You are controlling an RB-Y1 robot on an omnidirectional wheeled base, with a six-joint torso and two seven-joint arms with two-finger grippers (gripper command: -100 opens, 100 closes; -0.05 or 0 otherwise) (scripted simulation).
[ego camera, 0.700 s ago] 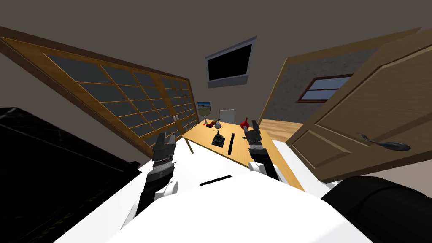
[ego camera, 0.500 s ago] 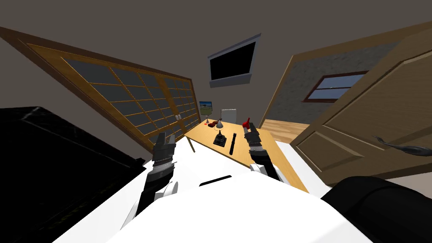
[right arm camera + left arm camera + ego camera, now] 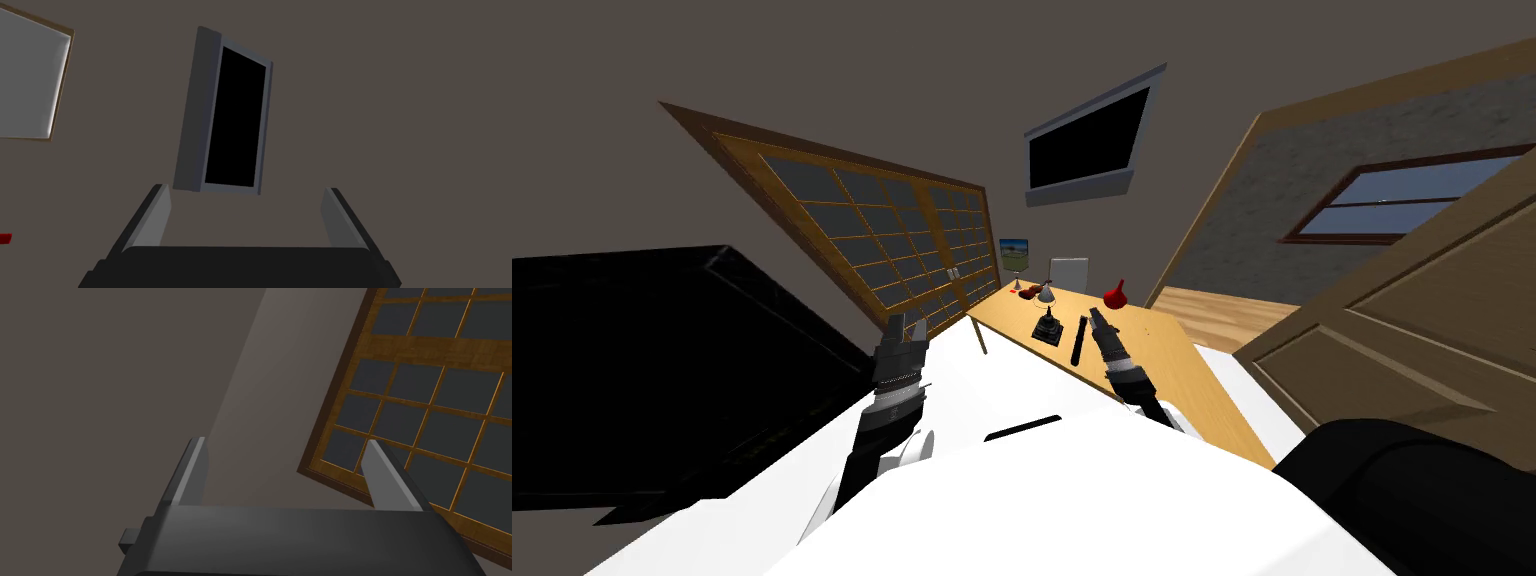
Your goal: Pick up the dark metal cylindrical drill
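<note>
The drill [image 3: 1078,340], a long dark cylinder, lies on the wooden table [image 3: 1162,360] ahead of me, pointing away from me. My right gripper [image 3: 1094,318] hovers over the table just right of the drill's far end; its fingers stand open and hold nothing [image 3: 245,189]. My left gripper [image 3: 902,328] is raised off the table's left side, well apart from the drill, also open and holding nothing [image 3: 285,442].
Left of the drill stands a small dark block with an upright stem [image 3: 1049,327]. Farther back are a red funnel-shaped thing [image 3: 1114,296], a grey cone [image 3: 1046,292], a reddish-brown object [image 3: 1027,291], a small picture [image 3: 1014,253] and a white framed board. An open wooden door [image 3: 1412,340] stands at right.
The whole head view has shifted: I have turned, and the door has slid off to the right. My right gripper has moved from beside the red thing to beside the drill.
</note>
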